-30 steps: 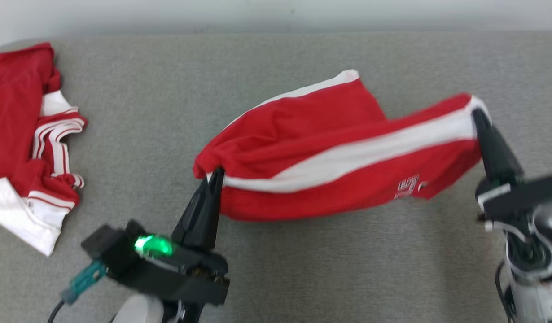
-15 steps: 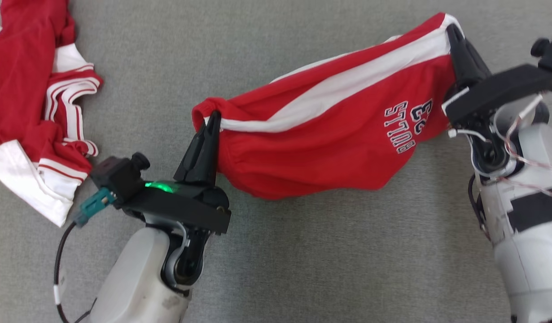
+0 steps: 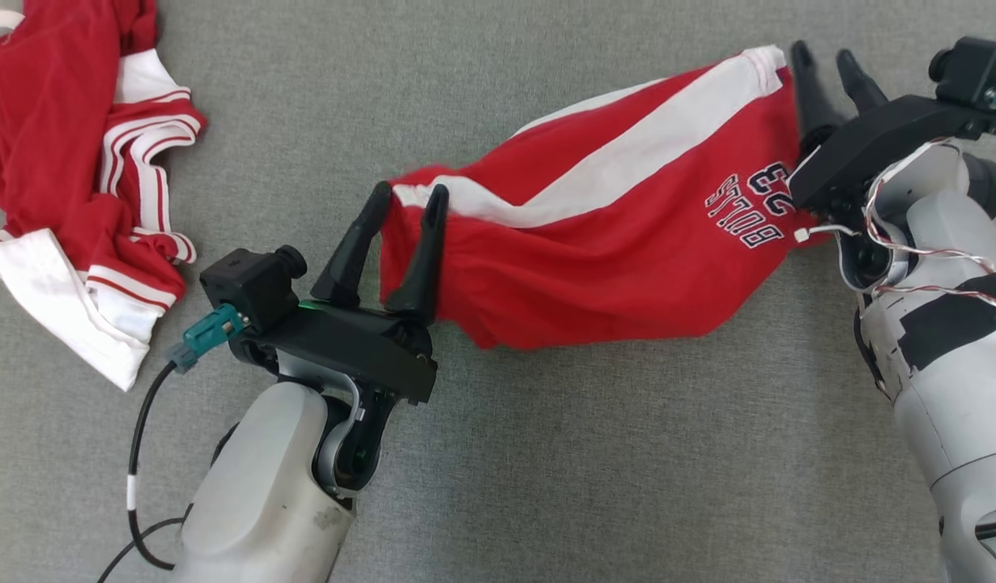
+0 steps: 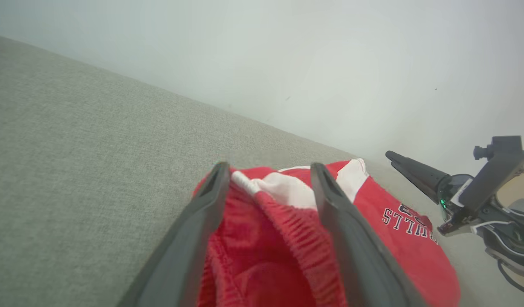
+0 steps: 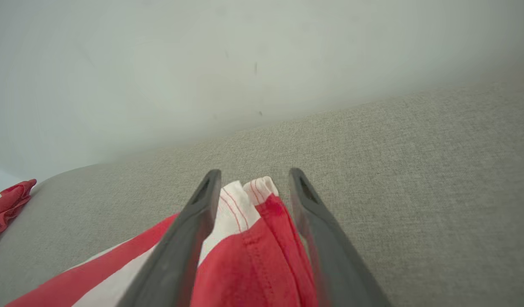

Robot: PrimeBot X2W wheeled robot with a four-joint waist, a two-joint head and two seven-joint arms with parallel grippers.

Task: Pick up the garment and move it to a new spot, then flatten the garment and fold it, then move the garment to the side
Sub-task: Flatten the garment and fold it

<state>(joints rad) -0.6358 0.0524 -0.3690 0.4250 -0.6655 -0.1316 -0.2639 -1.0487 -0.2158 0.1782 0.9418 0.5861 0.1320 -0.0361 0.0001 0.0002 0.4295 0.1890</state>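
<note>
The garment (image 3: 611, 235) is a pair of red shorts with a white side stripe and "BULLS 23" lettering. It lies stretched slantwise on the grey surface (image 3: 546, 453). My left gripper (image 3: 407, 198) is open at its gathered waistband end, with cloth (image 4: 279, 213) still lying loose between the fingers. At the hem end my right gripper (image 3: 822, 55) is open too, its fingers just clear of the white hem corner (image 5: 245, 204). The left wrist view also catches the right gripper (image 4: 394, 157) beyond the shorts.
A second red and white garment (image 3: 69, 162) lies crumpled at the far left, also seen as a red scrap (image 5: 10, 200) in the right wrist view. A black cable (image 3: 138, 453) hangs from my left wrist. A pale wall (image 4: 330, 64) borders the back of the surface.
Both grippers have opened and let go of the shorts, which now rest on the surface. The head camera has tilted down, shifting the whole picture.
</note>
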